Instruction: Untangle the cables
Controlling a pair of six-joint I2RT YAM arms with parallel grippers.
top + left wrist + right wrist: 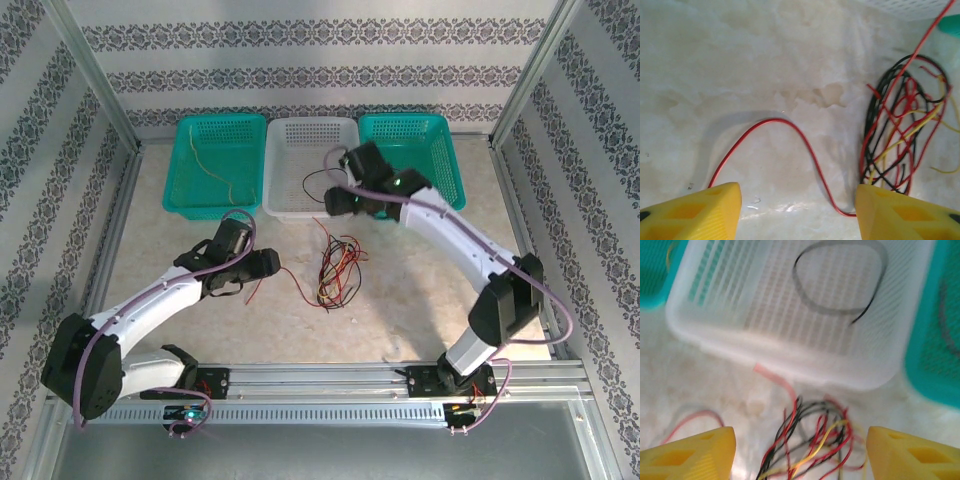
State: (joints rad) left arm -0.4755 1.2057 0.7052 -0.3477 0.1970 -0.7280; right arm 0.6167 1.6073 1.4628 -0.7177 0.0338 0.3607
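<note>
- The left jaws are released, spread wide and grasping nothing, low over the worktop (740,65).
- A single red cable (790,131) lies on the worktop in an arch between them, its ends running toward either jaw.
- The tangle (895,135) of red, black and yellow cables lies ahead of the left jaws, just beyond one jaw tip.
- The right jaws are also released, wide apart and empty.
- The same tangle (810,440) lies below and between the right jaws; this view is blurred.
- Ahead of the right jaws stands a white basket (790,355) with a black cable (795,267) looped inside.
- A teal basket (930,365) stands on either side of the white one.
- From above, the tangle (336,272) rests on the worktop between the two sets of jaws.
</note>
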